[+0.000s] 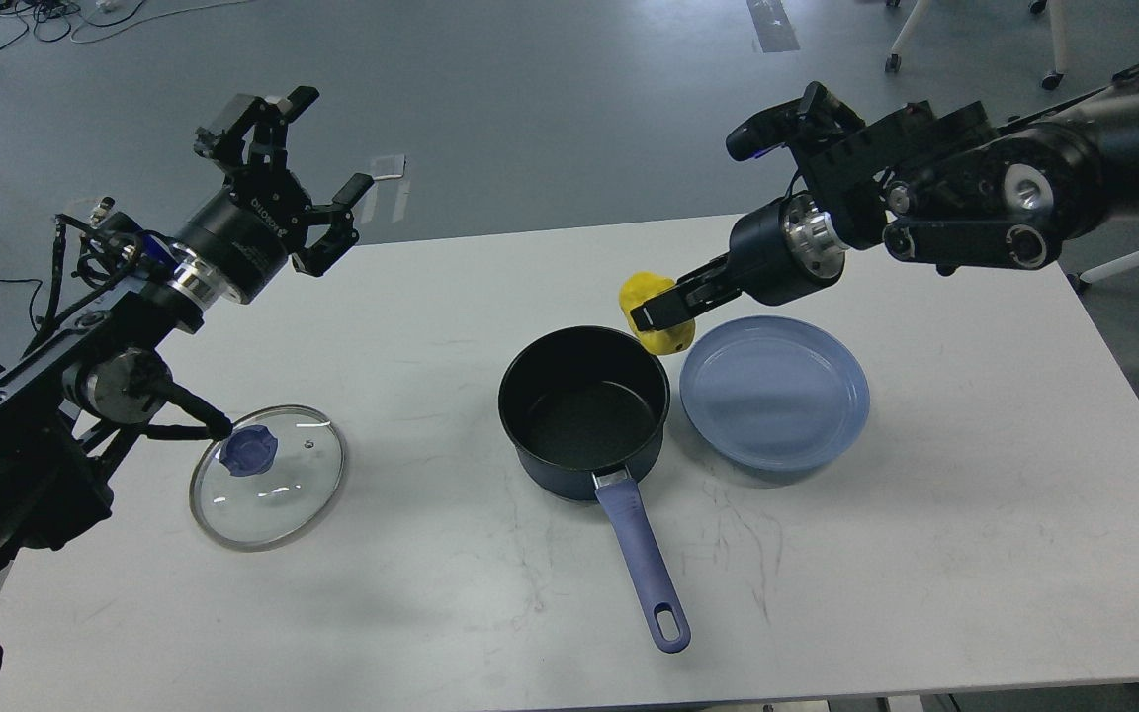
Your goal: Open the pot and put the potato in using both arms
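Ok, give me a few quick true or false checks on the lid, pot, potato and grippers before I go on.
1. The glass lid sits on the pot. False: it lies flat on the table, left of the pot.
2. The right gripper holds the potato. True.
3. The potato is inside the pot. False: it is held at the pot's far right rim.
4. The left gripper is open and empty. True.
5. The blue plate holds nothing. True.
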Controlling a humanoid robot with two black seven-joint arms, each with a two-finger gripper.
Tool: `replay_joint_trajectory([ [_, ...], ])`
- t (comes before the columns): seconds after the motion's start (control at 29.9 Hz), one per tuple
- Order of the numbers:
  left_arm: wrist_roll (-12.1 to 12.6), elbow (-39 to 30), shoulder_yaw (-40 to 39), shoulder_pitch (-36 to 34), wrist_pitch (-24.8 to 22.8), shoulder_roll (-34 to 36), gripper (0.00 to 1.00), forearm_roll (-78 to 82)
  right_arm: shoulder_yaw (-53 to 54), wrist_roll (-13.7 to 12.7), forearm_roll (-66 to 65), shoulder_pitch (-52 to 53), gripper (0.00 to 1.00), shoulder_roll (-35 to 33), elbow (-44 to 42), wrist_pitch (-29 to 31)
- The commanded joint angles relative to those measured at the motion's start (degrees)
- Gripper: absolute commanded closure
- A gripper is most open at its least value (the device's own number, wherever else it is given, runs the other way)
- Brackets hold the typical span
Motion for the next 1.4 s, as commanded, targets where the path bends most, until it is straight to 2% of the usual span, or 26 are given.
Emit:
replay_joint_trajectory([
  [0.0,-0.08,0.01,-0.15,0.0,0.0,0.2,0.02,0.01,-1.29,0.0,3.37,-0.07,0.63,5.34,-1.62,-0.01],
  [0.1,0.01,-0.34,-0.42,0.0,0.0,0.46,0.02,0.01,-3.57,0.0,3.47,-0.51,0.57,7.72,-2.77,-0.09],
  [0.33,-0.08,-0.34,-0.5,0.0,0.0,0.46,0.02,0.01,-4.9,0.0,4.08,-1.91,0.51,9.31,-4.36,-0.45],
  [0.43,-0.08,-0.34,-0.77,0.0,0.0,0.38,0.02,0.01,-4.99,0.0,4.96,-2.44,0.35,9.31,-5.85,-0.45],
  [0.6,-0.08,-0.34,-0.77,0.0,0.0,0.46,0.02,0.01,-5.08,0.0,5.14,-2.79,0.2,9.31,-6.29,-0.45],
  [0.64,-0.08,-0.34,-0.77,0.0,0.0,0.38,0.02,0.01,-5.17,0.0,5.14,-2.79,0.16,9.31,-6.29,-0.45],
  [0.67,-0.08,-0.34,-0.77,0.0,0.0,0.38,0.02,0.01,-5.34,0.0,5.23,-2.79,0.06,9.31,-6.38,-0.45],
  [0.9,-0.08,-0.34,-0.77,0.0,0.0,0.38,0.02,0.01,-4.55,0.0,7.25,-2.44,0.02,9.31,-6.38,-0.53],
  [0.97,-0.08,-0.34,-0.77,0.0,0.0,0.46,0.02,0.01,-3.68,0.0,8.65,-1.74,0.02,7.56,-6.47,-0.53],
  [1.14,0.01,-0.34,-0.68,0.0,0.0,0.46,0.02,0.01,8.0,0.0,9.36,-3.23,0.01,-4.82,-6.56,-0.53],
  [1.3,0.01,-0.34,-0.59,0.17,0.0,0.2,0.02,0.09,24.14,0.0,10.15,-13.66,0.01,-17.12,-6.47,-0.62],
  [1.37,0.01,-0.34,-0.51,0.17,0.0,0.02,0.02,0.09,29.17,0.0,10.5,-17.63,0.01,-19.68,-6.21,-0.53],
])
